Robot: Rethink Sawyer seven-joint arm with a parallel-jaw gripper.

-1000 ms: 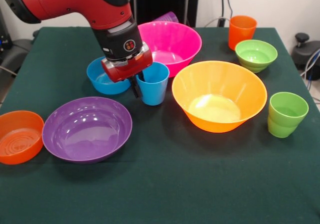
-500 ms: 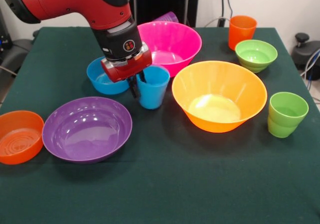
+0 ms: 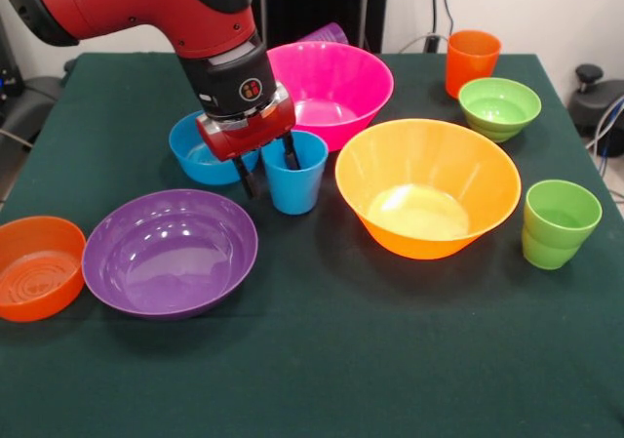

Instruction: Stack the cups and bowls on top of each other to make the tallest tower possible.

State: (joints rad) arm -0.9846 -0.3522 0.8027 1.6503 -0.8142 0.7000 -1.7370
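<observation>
The sky blue cup [image 3: 297,189] stands upright in the middle of the table. My gripper [image 3: 267,165] hangs over its left rim, open. One finger [image 3: 291,152] reaches into the cup and the other [image 3: 244,179] is outside its left wall. The small blue bowl [image 3: 195,157] lies just behind the gripper, partly hidden by it. The large pink bowl [image 3: 336,87] sits behind the cup, with the purple cup [image 3: 328,34] peeking over its far rim. The yellow-orange bowl [image 3: 427,189] is to the right and the wide purple bowl [image 3: 169,251] at front left.
An orange cup [image 3: 472,59] and a small green bowl [image 3: 499,106] stand at the back right. The lime green cup [image 3: 558,223] is at the right edge, and a small orange bowl [image 3: 37,265] at the left edge. Dark green cloth covers the table [image 3: 341,360].
The fingers, closed on the blue cup's left wall before, have spread apart and now straddle its left wall. The cup has shifted slightly toward the front.
</observation>
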